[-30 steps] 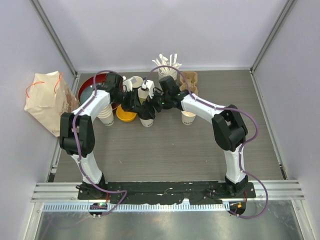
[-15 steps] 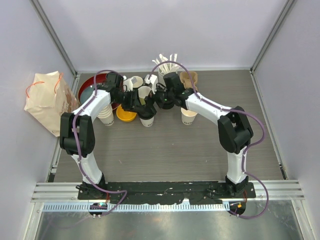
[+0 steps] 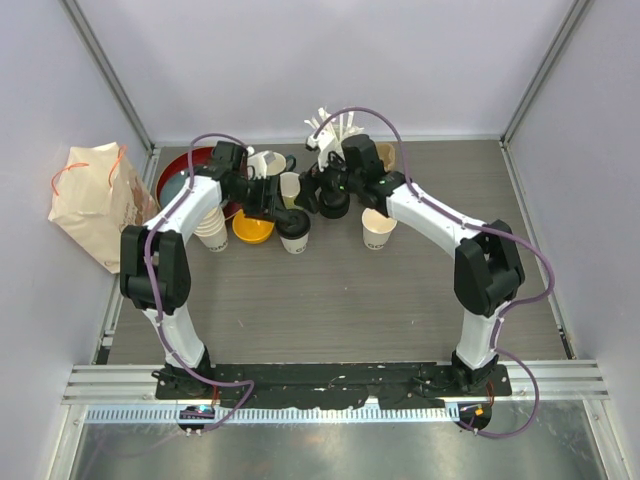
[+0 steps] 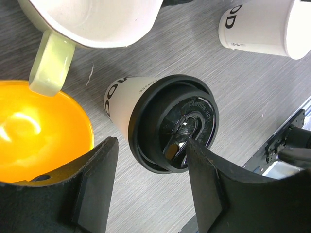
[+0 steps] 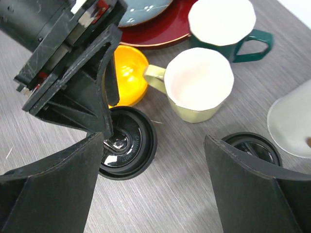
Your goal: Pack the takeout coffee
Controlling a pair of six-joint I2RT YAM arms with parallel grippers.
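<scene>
One takeout coffee cup [image 3: 293, 232], white with a black lid, stands upright by the orange bowl; it also shows in the left wrist view [image 4: 170, 124] and the right wrist view [image 5: 127, 141]. My left gripper [image 3: 280, 212] [image 4: 153, 194] is open just above it, one finger over the lid's edge. A second black lid lies to the right, partly hidden by my right finger. My right gripper [image 3: 323, 195] [image 5: 155, 194] is open wide and empty above the bare table between the two lids.
A lidless printed paper cup [image 3: 376, 230] [image 4: 262, 24] stands beside my right arm. A pale yellow mug [image 5: 197, 85], a dark mug [image 5: 221, 22], an orange bowl [image 3: 252, 228], a red plate [image 3: 180, 170], stacked white cups [image 3: 212, 235] and a paper bag [image 3: 95, 200] crowd the far left.
My right gripper has moved right and back, from over the near lidded cup toward the second lid. My left gripper has stayed over the near cup.
</scene>
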